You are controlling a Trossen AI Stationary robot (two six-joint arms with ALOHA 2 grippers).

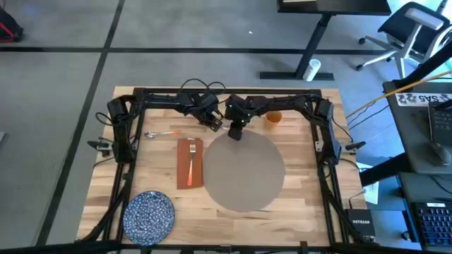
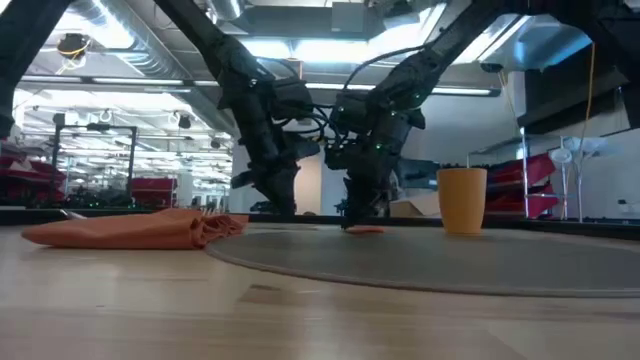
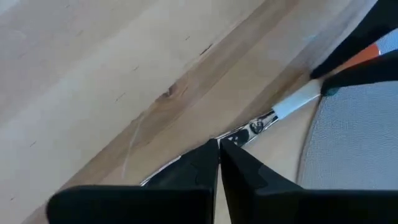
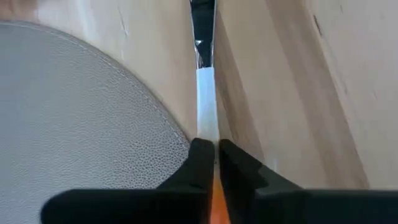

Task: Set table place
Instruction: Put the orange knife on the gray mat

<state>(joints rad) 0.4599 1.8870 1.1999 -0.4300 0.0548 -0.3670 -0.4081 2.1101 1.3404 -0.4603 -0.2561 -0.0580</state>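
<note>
Flanking placemat (image 1: 244, 171): napkin (image 1: 189, 163) with fork (image 1: 191, 156), cup (image 1: 273, 118), plate (image 1: 149, 215)

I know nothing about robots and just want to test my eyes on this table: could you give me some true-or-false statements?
1. The blue plate sits on the round placemat. False: it lies on the bare table near a corner, apart from the mat.
2. A fork lies on the red napkin. True.
3. The orange cup stands on the wood, off the placemat. True.
4. The two tools wait at opposite ends of the table. False: the left tool and the right tool are close together at the placemat's edge.
5. The right tool is empty. False: it is shut on the handle of a knife.
</note>
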